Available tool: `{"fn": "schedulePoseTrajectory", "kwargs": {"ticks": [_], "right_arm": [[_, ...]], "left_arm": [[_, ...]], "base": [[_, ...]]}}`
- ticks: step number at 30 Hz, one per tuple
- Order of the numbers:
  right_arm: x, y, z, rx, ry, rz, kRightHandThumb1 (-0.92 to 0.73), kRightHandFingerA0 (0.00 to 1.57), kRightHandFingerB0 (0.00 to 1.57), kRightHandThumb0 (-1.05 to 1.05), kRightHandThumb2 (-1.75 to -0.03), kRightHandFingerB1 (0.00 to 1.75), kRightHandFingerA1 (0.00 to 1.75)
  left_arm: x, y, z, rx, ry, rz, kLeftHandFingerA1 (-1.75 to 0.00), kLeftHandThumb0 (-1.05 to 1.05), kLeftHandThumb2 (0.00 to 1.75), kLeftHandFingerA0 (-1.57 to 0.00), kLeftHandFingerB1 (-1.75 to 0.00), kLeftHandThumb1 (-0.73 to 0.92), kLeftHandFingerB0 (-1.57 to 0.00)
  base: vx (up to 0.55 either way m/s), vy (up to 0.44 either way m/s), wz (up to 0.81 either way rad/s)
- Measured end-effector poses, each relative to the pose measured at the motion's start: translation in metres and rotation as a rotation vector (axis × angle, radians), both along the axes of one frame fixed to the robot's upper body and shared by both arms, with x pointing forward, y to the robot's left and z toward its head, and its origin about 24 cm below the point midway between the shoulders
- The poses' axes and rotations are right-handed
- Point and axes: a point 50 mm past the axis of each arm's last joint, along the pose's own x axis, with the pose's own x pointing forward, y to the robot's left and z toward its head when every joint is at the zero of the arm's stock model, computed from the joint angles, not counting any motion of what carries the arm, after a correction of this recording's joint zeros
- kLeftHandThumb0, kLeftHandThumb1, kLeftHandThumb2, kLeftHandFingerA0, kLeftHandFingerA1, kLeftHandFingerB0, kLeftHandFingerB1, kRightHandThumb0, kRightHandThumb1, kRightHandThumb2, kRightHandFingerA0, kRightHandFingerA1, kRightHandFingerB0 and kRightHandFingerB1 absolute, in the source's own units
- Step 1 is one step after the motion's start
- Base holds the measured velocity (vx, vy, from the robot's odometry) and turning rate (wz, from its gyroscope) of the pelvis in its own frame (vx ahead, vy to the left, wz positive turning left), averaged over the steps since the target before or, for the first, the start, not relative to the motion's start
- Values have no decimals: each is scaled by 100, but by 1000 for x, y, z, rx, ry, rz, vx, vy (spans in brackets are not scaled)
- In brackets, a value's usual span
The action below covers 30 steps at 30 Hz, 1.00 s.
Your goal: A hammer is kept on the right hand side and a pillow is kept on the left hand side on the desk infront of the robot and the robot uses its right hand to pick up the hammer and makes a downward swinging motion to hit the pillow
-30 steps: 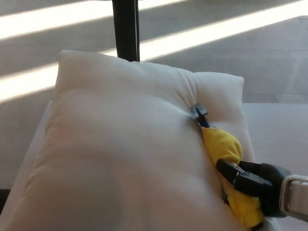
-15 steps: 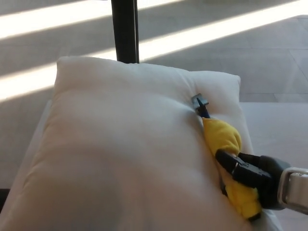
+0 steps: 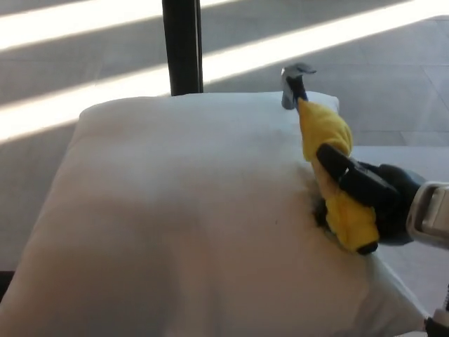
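Above the plump white fabric pillow (image 3: pixel 189 225), the black right hand (image 3: pixel 368 200) grips the yellow-wrapped, grey-headed hammer (image 3: pixel 330 165), head tilted upward.

pillow (image 3: pixel 182 225) cut by bottom edge — hammer (image 3: pixel 330 168) handle cloth-wrapped

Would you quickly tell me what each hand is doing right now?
Left hand: not in view.
Right hand: shut on the hammer, head raised above the pillow.
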Motion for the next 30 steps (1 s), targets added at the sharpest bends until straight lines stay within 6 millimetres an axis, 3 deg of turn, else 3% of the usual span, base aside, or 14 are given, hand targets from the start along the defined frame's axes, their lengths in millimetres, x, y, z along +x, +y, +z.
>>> {"fn": "schedulePoseTrajectory", "kwargs": {"ticks": [1,5,7,9,12,13,14,15,16,17,22,23,27,30], "right_arm": [[1,0,5,12,-11,-3,-77,101,63,-37,-93,172,175],[7,-1,32,60,-70,-4,-76,99,65,-35,-97,166,175],[9,-2,47,78,-105,-3,-74,101,70,-34,-103,170,175],[10,-8,61,93,-141,-15,-74,99,60,-34,-101,173,175],[11,-18,72,107,-166,-42,-77,100,61,-35,-99,175,175],[11,-22,75,111,-170,-53,-76,101,60,-34,-100,170,175],[11,-26,76,117,-173,-65,-76,101,60,-34,-100,170,175],[11,-32,78,122,-174,-81,-74,102,61,-32,-105,167,175],[11,-35,79,124,-173,-89,-72,103,64,-31,-106,167,175],[11,-41,79,123,-171,-104,-73,102,64,-31,-103,168,175],[12,-60,75,86,-149,-160,-78,100,62,-29,-96,174,175],[13,-64,72,78,-139,-171,-77,99,63,-28,-103,175,175],[13,-72,58,34,-103,-206,-78,94,55,-21,-106,175,175],[13,-78,46,-6,-66,-231,-72,93,58,-19,-111,175,175]], "left_arm": [[0,0,0,0,0,0,-57,-65,62,-65,-47,74,-52],[-1,0,0,0,4,-2,-56,-65,62,-65,-46,74,-49],[-1,0,0,0,4,-2,-57,-64,62,-64,-46,73,-48],[-1,0,0,0,4,-2,-57,-64,62,-65,-47,73,-51],[-2,0,0,-1,5,1,-57,-64,62,-66,-46,73,-48],[-2,0,0,-1,5,2,-66,-65,98,-58,-57,60,-41],[-2,0,0,-1,6,2,-66,-65,98,-58,-57,60,-41],[-2,0,0,0,8,-1,-55,-64,63,-63,-45,75,-46],[-3,0,0,0,10,-3,-65,-64,98,-57,-57,58,-40],[-3,0,0,0,11,-3,-55,-64,62,-63,-45,74,-48],[-2,0,0,0,7,-4,-57,-64,62,-67,-47,73,-50],[-1,0,0,0,6,-4,-57,-64,62,-65,-46,74,-48],[-1,0,0,0,5,-5,-54,-65,62,-66,-45,74,-49],[-1,0,0,0,5,-5,-55,-66,62,-66,-46,75,-49]], "base": [[0,0,0],[0,0,0],[0,0,0],[0,0,0],[0,0,0],[0,0,0],[0,0,0],[0,0,0],[0,0,0],[0,0,0],[0,0,0],[0,0,0],[0,0,0],[0,0,0]]}}
